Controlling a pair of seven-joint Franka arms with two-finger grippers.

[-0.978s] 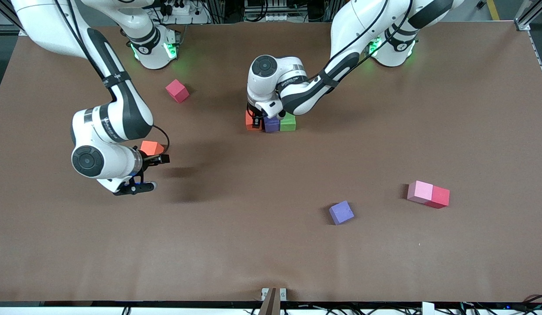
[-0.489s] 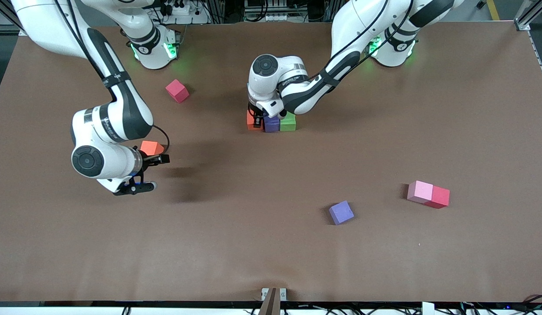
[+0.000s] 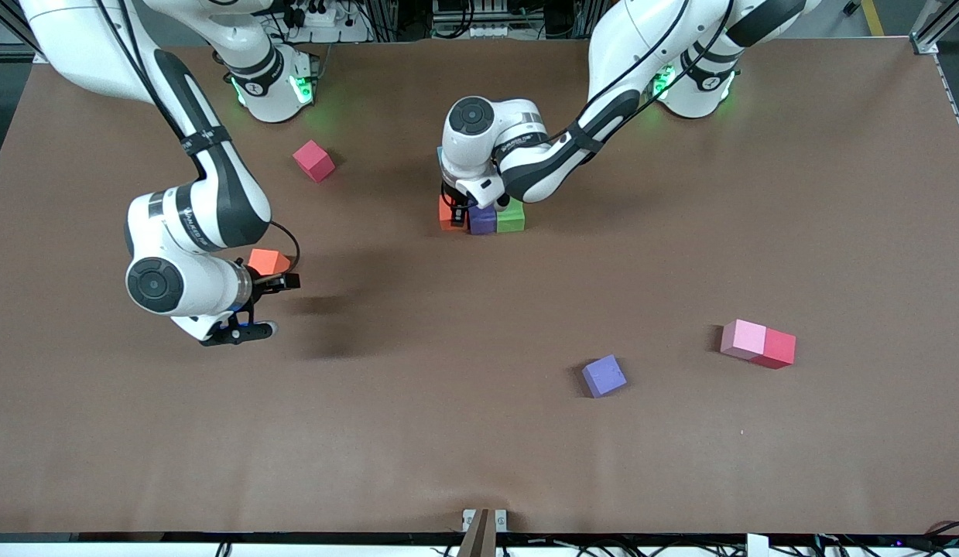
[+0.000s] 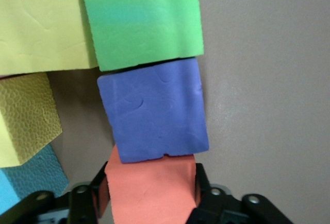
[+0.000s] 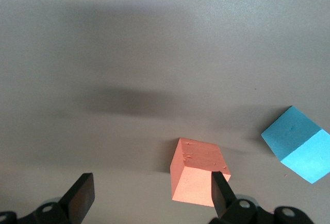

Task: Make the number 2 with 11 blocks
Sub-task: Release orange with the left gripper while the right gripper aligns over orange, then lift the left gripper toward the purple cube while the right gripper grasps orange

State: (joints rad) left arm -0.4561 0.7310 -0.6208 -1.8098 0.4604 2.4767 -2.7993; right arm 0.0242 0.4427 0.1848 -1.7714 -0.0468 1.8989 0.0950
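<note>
A row of three blocks is seen on the worktop (image 3: 479,464), about midway along it and closer to the robots' edge. An orange block (image 3: 446,216), a purple block (image 3: 482,220) and a green block (image 3: 511,218) are set side by side, touching. In the left wrist view, two yellow blocks (image 4: 41,23) and a cyan block (image 4: 31,183) are seen just beside the row.

The left claw (image 4: 151,203) is down at the orange block. It cannot be told if the block is gripped or let go.

A second orange block (image 3: 268,261) lies toward the right arm's end of the worktop. The right claw (image 5: 149,203) is held over the worktop just beside it, wide open and with nothing in it. Another cyan block (image 5: 296,144) lies near.

A loose purple block (image 3: 604,376) lies nearer the front edge. A pink block (image 3: 744,339) is found toward the left arm's end, touching a red cube (image 3: 775,349). One more red cube (image 3: 314,160) sits near the right arm's base.
</note>
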